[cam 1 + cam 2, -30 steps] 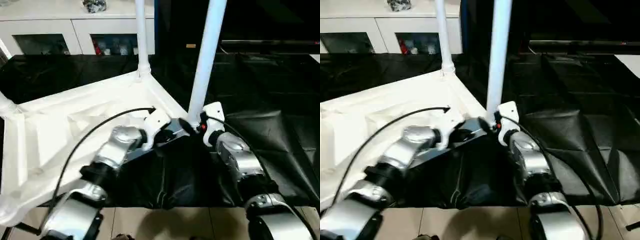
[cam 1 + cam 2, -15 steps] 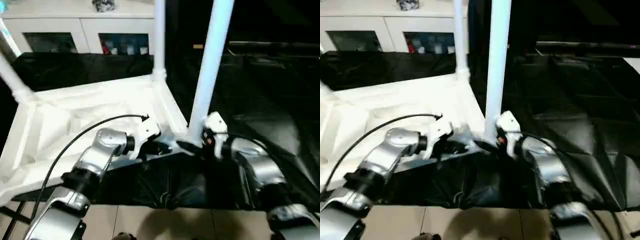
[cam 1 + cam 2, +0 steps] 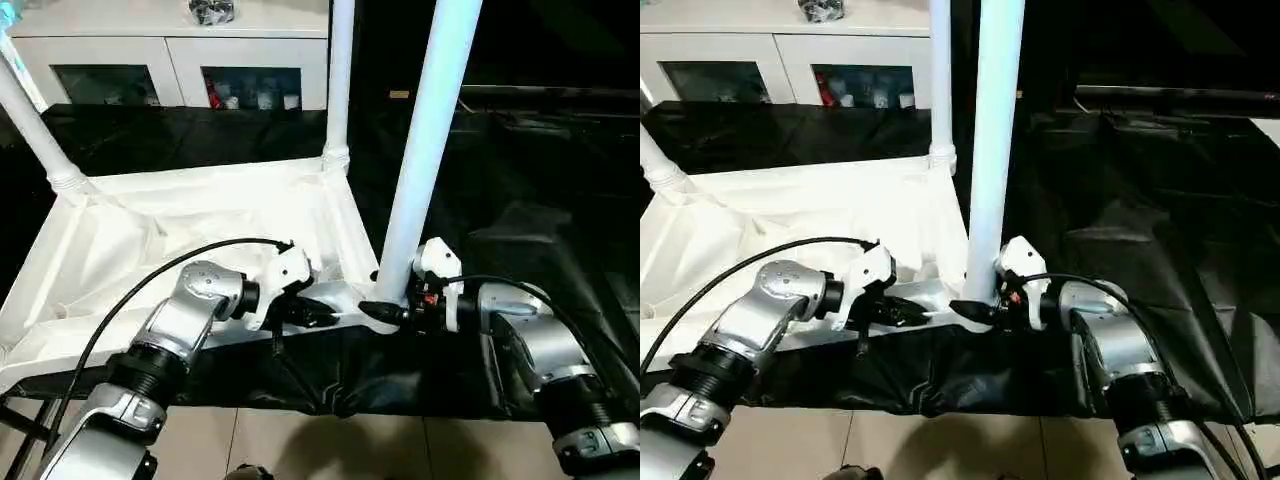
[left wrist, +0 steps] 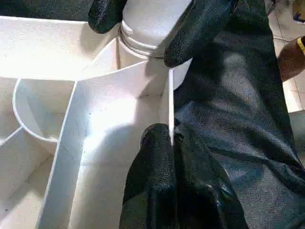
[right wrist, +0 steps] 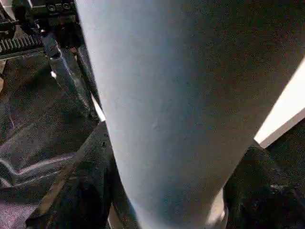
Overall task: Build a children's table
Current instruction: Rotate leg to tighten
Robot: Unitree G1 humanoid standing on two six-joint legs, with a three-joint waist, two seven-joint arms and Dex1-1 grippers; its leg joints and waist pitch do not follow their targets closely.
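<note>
The white tabletop [image 3: 180, 230] lies underside up on the black cover. Three white legs stand up from its corner sockets: one at the far left [image 3: 35, 135], one at the back [image 3: 340, 80], and the nearest leg [image 3: 430, 140] at the front right corner. My left gripper [image 3: 330, 313] is shut on the thin front rim [image 4: 170, 109] of the tabletop, right beside that corner. My right gripper [image 3: 377, 311] is shut around the flared base of the nearest leg [image 5: 162, 109], with one finger [image 5: 71, 191] on each side. Its fingers [image 4: 200, 28] also appear in the left wrist view.
The black-covered work table [image 3: 530, 210] stretches to the right and back. A white cabinet [image 3: 170, 60] with glass doors stands behind it. Tiled floor [image 3: 300, 450] runs along the table's near edge. A black cable [image 3: 150, 275] arcs over my left forearm.
The camera has shifted. The tabletop now lies flatter and squarer, and its near corner with both grippers has come closer to me. Both grips are unchanged.
</note>
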